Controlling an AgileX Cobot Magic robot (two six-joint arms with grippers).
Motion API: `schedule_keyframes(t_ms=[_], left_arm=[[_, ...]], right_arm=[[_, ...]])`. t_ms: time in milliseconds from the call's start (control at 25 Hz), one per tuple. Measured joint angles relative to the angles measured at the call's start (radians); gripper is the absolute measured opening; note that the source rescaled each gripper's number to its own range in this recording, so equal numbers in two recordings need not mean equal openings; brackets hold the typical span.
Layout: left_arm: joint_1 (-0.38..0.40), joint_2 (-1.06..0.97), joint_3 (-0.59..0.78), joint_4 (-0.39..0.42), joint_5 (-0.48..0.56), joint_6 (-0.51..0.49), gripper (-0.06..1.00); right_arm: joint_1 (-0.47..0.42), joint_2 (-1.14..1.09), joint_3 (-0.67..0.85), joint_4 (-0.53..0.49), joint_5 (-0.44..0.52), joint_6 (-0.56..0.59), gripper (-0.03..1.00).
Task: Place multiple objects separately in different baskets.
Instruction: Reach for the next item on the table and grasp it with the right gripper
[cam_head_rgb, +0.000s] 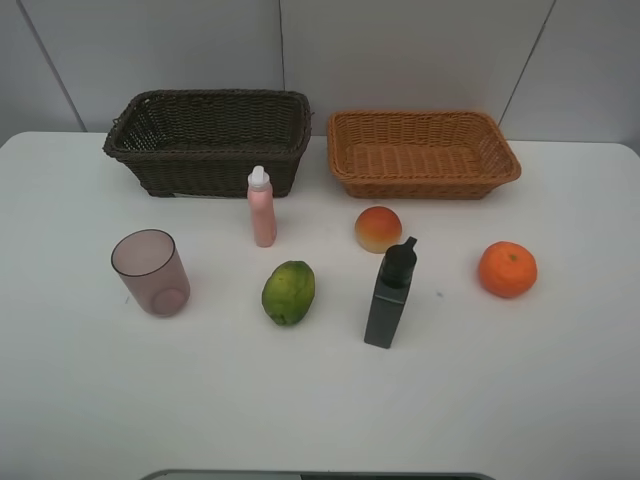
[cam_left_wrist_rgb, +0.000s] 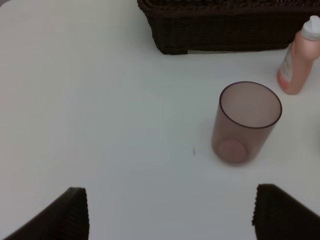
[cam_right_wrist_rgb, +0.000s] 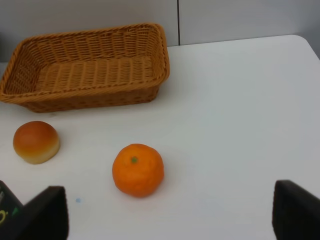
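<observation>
Along the desk's (cam_head_rgb: 320, 410) far edge sit the dark brown basket (cam_head_rgb: 212, 168), left, and the orange-tan basket (cam_head_rgb: 420, 184), right. All six objects stand outside them on the desk: mauve cup (cam_head_rgb: 150, 272), pink bottle (cam_head_rgb: 262, 208), green fruit (cam_head_rgb: 288, 292), peach-like fruit (cam_head_rgb: 378, 229), dark bottle (cam_head_rgb: 388, 300) and orange (cam_head_rgb: 507, 269). The left gripper (cam_left_wrist_rgb: 170, 215), near the cup, and the right gripper (cam_right_wrist_rgb: 170, 210), near the orange, are spread wide, holding nothing.

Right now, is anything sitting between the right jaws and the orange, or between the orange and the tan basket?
Nothing visible. Bare table lies between the open right jaws and the orange, and between it and the tan basket. The peach sits off to one side, clear of both paths.
</observation>
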Motion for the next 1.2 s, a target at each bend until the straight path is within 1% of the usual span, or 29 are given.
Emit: schedule_keyframes(t_ms=[1200], left_arm=[[0.0,0.0,0.0,0.0,0.0,0.0,0.85]], right_arm=[[0.0,0.0,0.0,0.0,0.0,0.0,0.83]])
